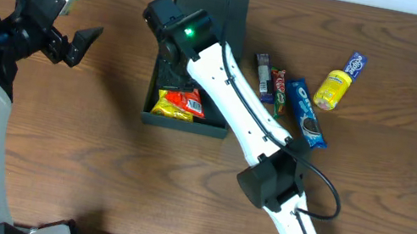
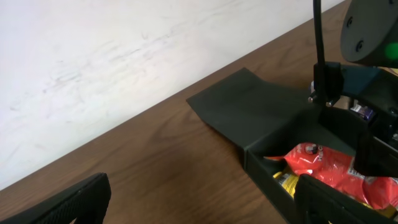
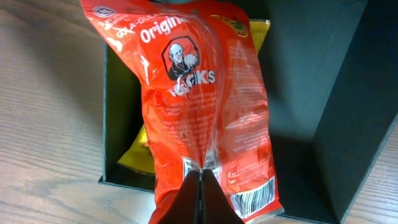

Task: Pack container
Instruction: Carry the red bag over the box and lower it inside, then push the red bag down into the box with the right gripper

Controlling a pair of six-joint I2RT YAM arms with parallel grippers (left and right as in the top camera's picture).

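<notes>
Container sits at upper centre of the overhead view, lid folded back toward the top edge. A red packet and a yellow packet are inside. A dark bar, a blue biscuit pack and a yellow cylinder wait on the table at its right, so packing looks partly done. The left gripper, upper left, is spread wide and empty

Left wrist view: the container fills the lower right, the red packet showing inside

Right wrist view: the right gripper, bottom centre, is pinched closed on the red packet's seam over the container's interior; letting go seems due next
</notes>
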